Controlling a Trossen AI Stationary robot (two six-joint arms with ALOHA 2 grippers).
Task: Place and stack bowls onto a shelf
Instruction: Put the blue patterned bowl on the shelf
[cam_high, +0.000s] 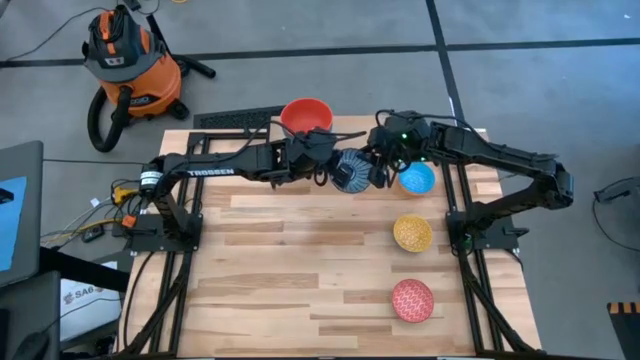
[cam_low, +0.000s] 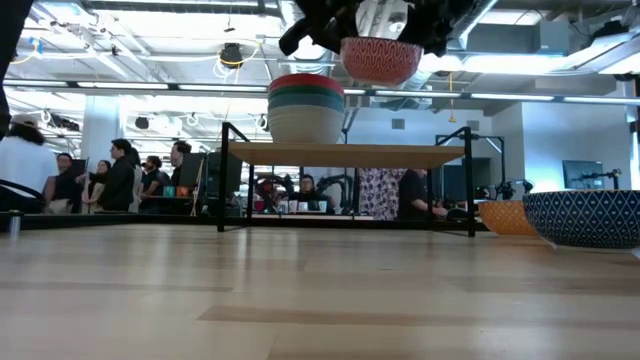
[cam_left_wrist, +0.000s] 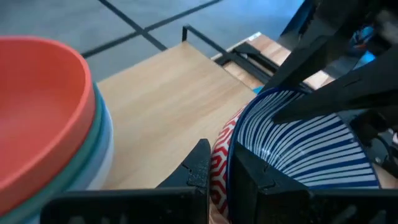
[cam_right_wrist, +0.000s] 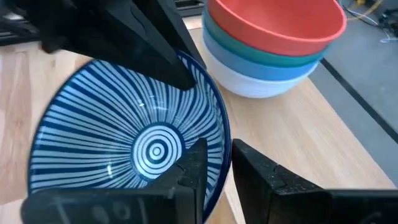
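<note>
Bowls: blue radial-pattern bowl held above shelf, my left gripper clamped on its rim, right gripper closing on it. Beside it on shelf, stack: red bowl nested in teal, blue, white.

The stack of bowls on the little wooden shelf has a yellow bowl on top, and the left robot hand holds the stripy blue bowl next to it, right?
Not quite. The top bowl of the stack of bowls is red, not yellow, as the right wrist view shows. The rest holds: the stack sits on the little wooden shelf, and the left hand grips the stripy blue bowl beside it.
</note>
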